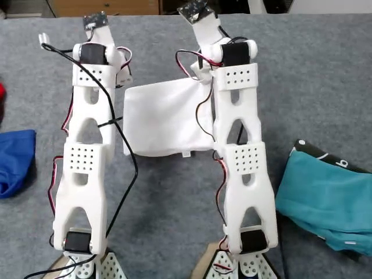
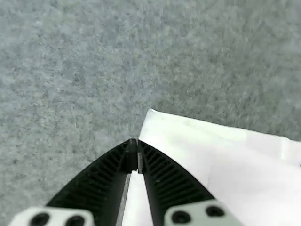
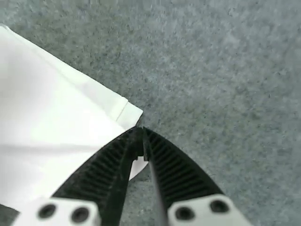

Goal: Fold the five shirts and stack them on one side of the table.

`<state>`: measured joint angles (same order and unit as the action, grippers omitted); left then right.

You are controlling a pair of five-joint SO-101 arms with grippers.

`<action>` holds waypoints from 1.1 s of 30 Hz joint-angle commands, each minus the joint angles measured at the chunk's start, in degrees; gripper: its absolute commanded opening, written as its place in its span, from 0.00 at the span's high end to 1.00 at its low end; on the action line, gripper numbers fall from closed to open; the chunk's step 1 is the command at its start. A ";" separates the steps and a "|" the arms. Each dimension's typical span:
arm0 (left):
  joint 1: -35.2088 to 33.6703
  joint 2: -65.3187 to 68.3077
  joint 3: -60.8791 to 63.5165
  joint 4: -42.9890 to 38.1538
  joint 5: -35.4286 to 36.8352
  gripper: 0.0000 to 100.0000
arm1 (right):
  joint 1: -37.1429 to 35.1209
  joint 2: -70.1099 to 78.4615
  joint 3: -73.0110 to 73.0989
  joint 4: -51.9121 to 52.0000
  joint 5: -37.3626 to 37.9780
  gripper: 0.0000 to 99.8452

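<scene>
A white shirt (image 1: pixel 165 119), folded into a rough rectangle, lies flat on the grey table (image 1: pixel 174 203) between my two arms. My left gripper (image 2: pixel 133 153) is shut with its tips empty above the white shirt (image 2: pixel 211 160) at its edge, just below a far corner. The right gripper (image 3: pixel 141 132) is shut the same way above the other far corner of the white shirt (image 3: pixel 51 117). In the high view the left arm (image 1: pixel 87 163) runs along the shirt's left side and the right arm (image 1: pixel 241 145) along its right side.
A crumpled blue shirt (image 1: pixel 14 160) lies at the left edge, with a bit of red cloth (image 1: pixel 2 93) behind it. A teal shirt (image 1: pixel 325 197) rests on a black one (image 1: pixel 317 152) at the right edge. Wooden furniture (image 1: pixel 104 6) stands beyond the table's far edge.
</scene>
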<state>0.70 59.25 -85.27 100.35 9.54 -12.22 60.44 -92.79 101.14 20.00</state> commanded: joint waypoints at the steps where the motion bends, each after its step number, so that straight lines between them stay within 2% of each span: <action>1: 2.11 -8.22 3.87 0.97 -0.79 0.98 | -0.04 -3.03 -2.42 -5.89 2.29 0.99; 5: 2.99 -9.98 8.70 0.79 -0.70 0.98 | -1.27 0.31 -2.15 -12.04 5.63 0.99; 7: 1.93 -9.98 9.67 0.79 -0.79 0.98 | -2.15 1.63 -2.51 -10.46 5.45 0.98; 11: -1.14 -10.07 9.67 0.70 -1.41 0.98 | -3.82 3.47 -2.59 -7.12 5.36 0.86; 15: -3.16 -9.98 9.67 0.70 -2.64 0.98 | -5.23 3.74 -2.59 -5.63 5.19 0.78; 20: -4.04 -9.98 9.67 0.70 -2.64 0.98 | -5.76 2.07 -2.51 -3.96 5.19 0.71; 23: -4.04 -9.98 9.67 0.70 -2.64 0.98 | -5.32 0.22 -2.59 -2.73 5.19 0.71; 25: -3.96 -10.24 10.11 0.70 -2.64 0.98 | -5.05 -1.45 -2.59 -1.05 4.84 0.73; 26: -3.78 -10.42 10.20 0.70 -2.64 0.98 | -5.05 -2.33 -2.59 0.09 4.13 0.77; 29: -2.99 -10.59 10.20 0.70 -2.64 0.98 | -4.44 -4.44 -1.98 1.32 -0.09 0.99; 31: -1.93 -10.86 10.29 0.79 -2.73 0.98 | -3.12 -5.76 -1.54 1.41 -1.58 0.97; 33: -0.88 -12.44 12.92 0.79 -3.25 0.98 | -2.95 -7.60 1.10 1.58 -1.76 1.00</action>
<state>-1.76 52.40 -74.46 100.35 6.99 -16.53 59.82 -92.70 101.49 19.47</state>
